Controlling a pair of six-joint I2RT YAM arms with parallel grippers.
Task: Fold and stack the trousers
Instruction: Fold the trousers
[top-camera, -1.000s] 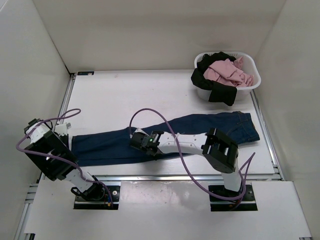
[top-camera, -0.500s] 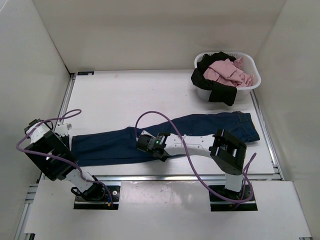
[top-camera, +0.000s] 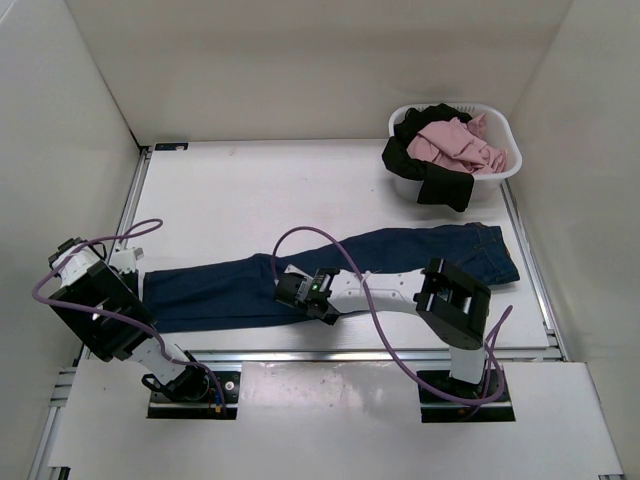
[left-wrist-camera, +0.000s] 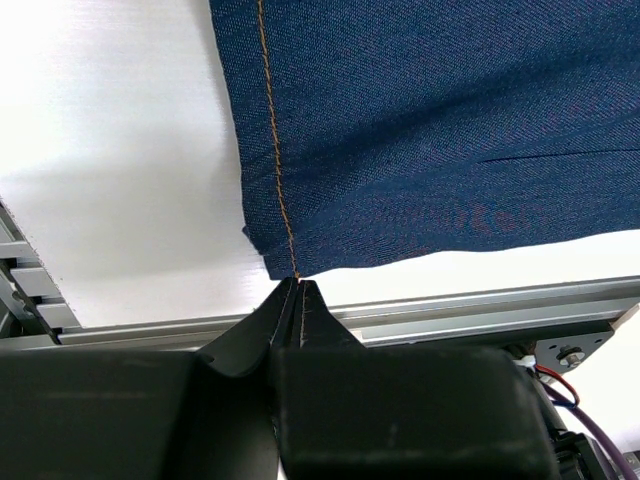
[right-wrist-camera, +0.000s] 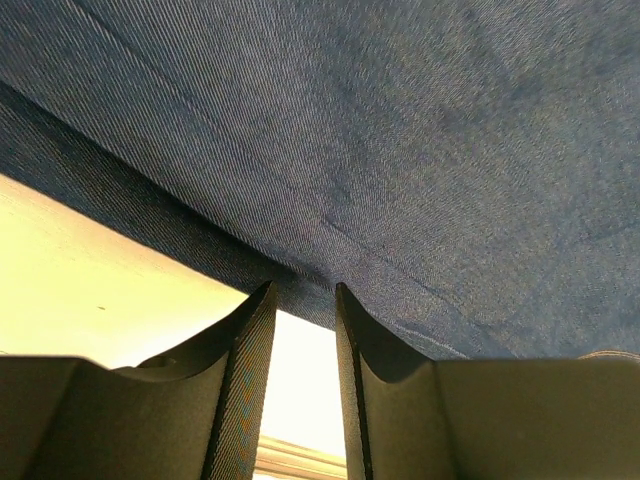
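Since denim is heavy, limp and fairly grippy, I'd expect the trousers (top-camera: 230, 285) to drag on the counter (top-camera: 250, 190) rather than slide, and to sag between holds. They lie flat at full length, with the waistband just in front of the basket (top-camera: 498, 178) and the legs running away from it. The left fingers (left-wrist-camera: 262, 325) are pinched shut on the hem corner farthest from the basket, right on the tan seam. The right fingers (right-wrist-camera: 240, 350) are slightly apart, tips at the mid-leg edge, nothing clamped that I can see. Best holds are probably the stitched hems and seams, taking both layers.
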